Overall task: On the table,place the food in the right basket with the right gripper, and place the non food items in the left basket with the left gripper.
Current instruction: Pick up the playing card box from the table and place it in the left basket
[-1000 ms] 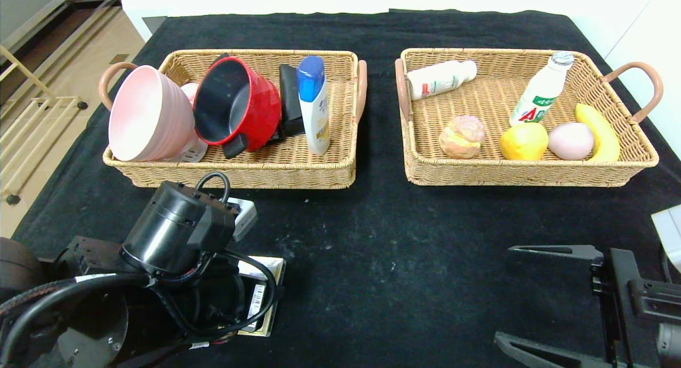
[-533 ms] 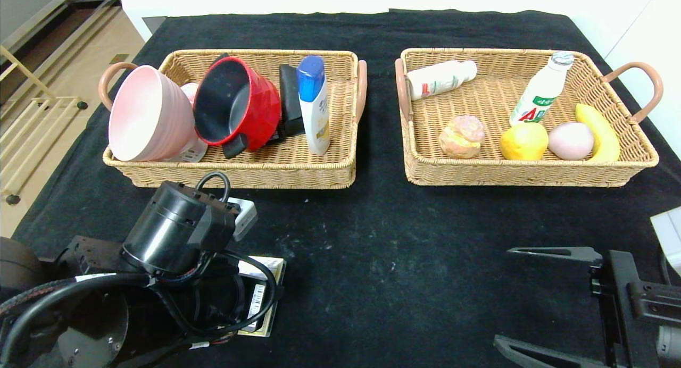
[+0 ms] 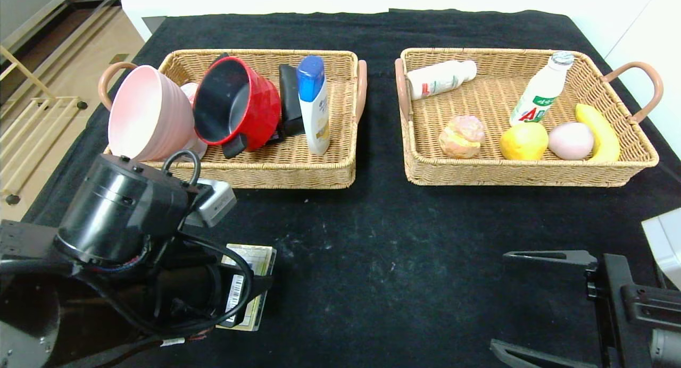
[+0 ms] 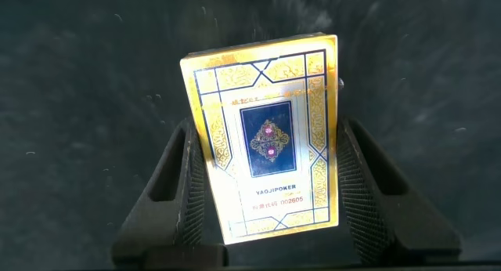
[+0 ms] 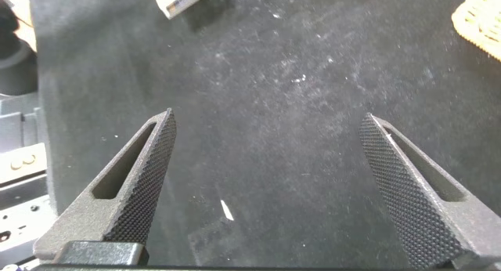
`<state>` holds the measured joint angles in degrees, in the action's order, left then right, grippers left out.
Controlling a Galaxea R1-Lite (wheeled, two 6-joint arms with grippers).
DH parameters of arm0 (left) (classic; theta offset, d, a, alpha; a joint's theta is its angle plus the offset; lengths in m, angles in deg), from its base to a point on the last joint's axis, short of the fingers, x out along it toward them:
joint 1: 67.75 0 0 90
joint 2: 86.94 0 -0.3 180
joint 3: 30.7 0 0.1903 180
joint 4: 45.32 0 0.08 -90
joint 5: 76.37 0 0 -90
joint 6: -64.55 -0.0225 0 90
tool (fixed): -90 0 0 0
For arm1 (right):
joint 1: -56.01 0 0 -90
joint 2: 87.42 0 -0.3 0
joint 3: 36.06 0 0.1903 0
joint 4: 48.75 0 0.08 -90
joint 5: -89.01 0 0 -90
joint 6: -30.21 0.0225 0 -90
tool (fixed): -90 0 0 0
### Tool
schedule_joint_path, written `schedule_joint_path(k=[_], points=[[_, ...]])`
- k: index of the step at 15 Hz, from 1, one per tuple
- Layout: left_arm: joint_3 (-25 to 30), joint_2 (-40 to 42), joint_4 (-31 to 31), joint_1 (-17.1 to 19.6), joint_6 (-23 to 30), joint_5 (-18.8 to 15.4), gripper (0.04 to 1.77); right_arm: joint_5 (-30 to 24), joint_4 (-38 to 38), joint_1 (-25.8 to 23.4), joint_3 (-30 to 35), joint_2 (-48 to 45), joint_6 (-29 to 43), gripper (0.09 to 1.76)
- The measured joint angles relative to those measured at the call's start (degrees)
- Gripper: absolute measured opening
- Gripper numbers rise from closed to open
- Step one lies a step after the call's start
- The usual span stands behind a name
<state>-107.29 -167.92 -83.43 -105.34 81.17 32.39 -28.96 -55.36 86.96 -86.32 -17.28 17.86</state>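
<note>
Reads "YAOJIPOKER" on card box (image 4: 266, 146) pinched by left claw (image 4: 270, 193), now lifted; right claw (image 5: 270, 185) spread, lower right.

You're looking at a glossy gold-printed card box (image 4: 266, 149) between matt, rough-textured black pads (image 4: 190, 185); the counter (image 3: 383, 235) wears matt black cloth, dusty, and both baskets (image 3: 298, 166) are woven wicker.

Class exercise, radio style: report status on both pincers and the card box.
Left pincer shut on card box, near left basket. Right pincer open, parked. Path clear.
</note>
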Motion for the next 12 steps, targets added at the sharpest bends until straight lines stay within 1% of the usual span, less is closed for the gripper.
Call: schedule_joint_path(k=[1,3,7,9,12], points=[[-0.7,0.8,0.0,0.0,0.0,0.0,1.03,0.6,0.0,0.2,0.1,0.2,0.0,1.71],[-3.9,2.2,-0.7,0.0,-0.4,0.1,1.03,0.7,0.0,0.8,0.2,0.4,0.0,1.71],[-13.2,2.4,-2.9,0.4,-2.8,0.2,1.03,0.6,-0.2,0.9,0.3,0.5,0.0,1.71],[-16.4,1.1,-2.4,1.7,-5.1,0.3,1.03,0.6,-0.2,0.9,0.2,0.4,0.0,1.71],[-22.0,-1.8,-2.1,4.2,-6.3,0.3,1.03,0.6,-0.2,0.9,0.1,0.0,0.0,1.71]])
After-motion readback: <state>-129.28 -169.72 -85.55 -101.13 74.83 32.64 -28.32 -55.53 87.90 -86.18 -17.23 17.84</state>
